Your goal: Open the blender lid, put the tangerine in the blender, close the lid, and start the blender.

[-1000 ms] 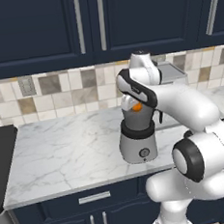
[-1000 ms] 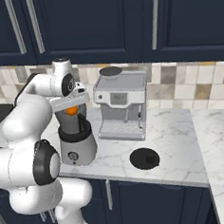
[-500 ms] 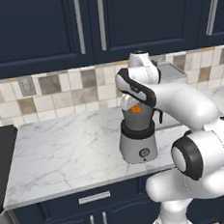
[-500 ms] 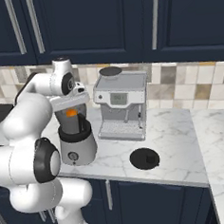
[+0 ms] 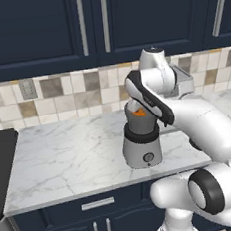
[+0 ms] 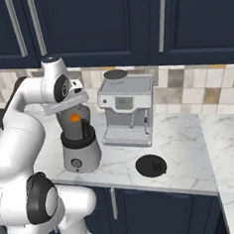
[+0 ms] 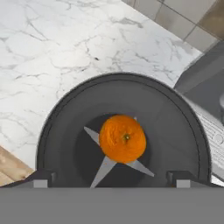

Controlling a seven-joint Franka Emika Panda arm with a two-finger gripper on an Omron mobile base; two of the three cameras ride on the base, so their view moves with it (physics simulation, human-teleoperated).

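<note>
Tangerine [image 7: 123, 138] inside blender [image 7: 65, 131] jar on blades, straight below tool [image 7: 112, 178]; tool fingers spread, released.

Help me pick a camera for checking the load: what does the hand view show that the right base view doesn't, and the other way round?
Hand view alone: looking straight down the open jar, the tangerine lies on the blades at the bottom, with the fingertips at the jar's rim.

Right base view alone: the blender lid lying on the counter in front of the coffee machine, and the blender's front knob.

Both: tangerine inside the uncovered blender, marble counter around it.
</note>
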